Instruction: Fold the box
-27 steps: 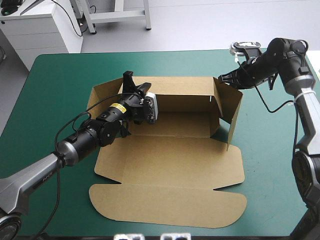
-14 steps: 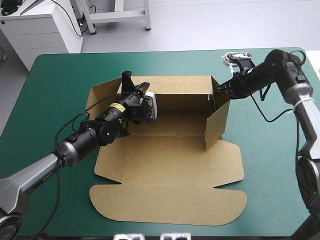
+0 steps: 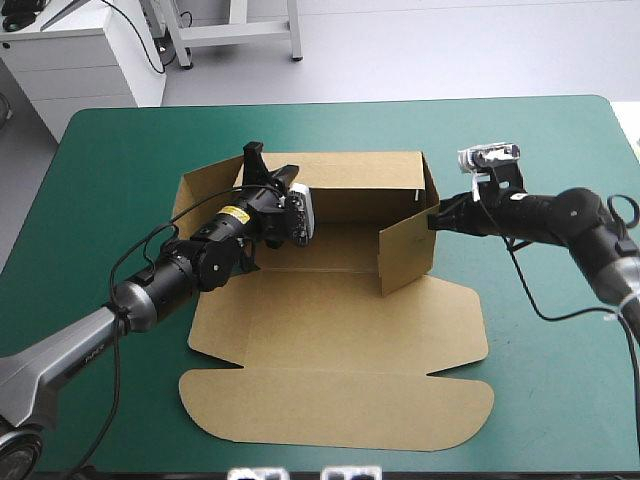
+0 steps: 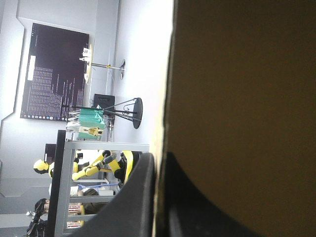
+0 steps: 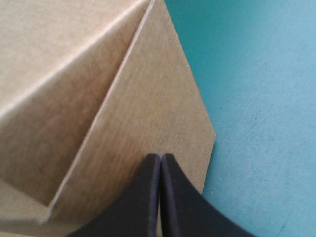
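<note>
the brown box lies mid-worktop, its back wall raised. the left end effector, at the box's 10 o'clock, is clamped on a board edge. the right end effector, fingers together, touches the 2 o'clock side flap.

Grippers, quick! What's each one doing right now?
Left gripper: shut on the box.
Right gripper: shut, holding nothing, its tip at the box.

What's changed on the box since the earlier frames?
The right gripper, shut, came in toward the table's left and pushed the right end flap of the box inward. The left gripper stayed shut on the back wall; the front flaps still lie flat.
</note>
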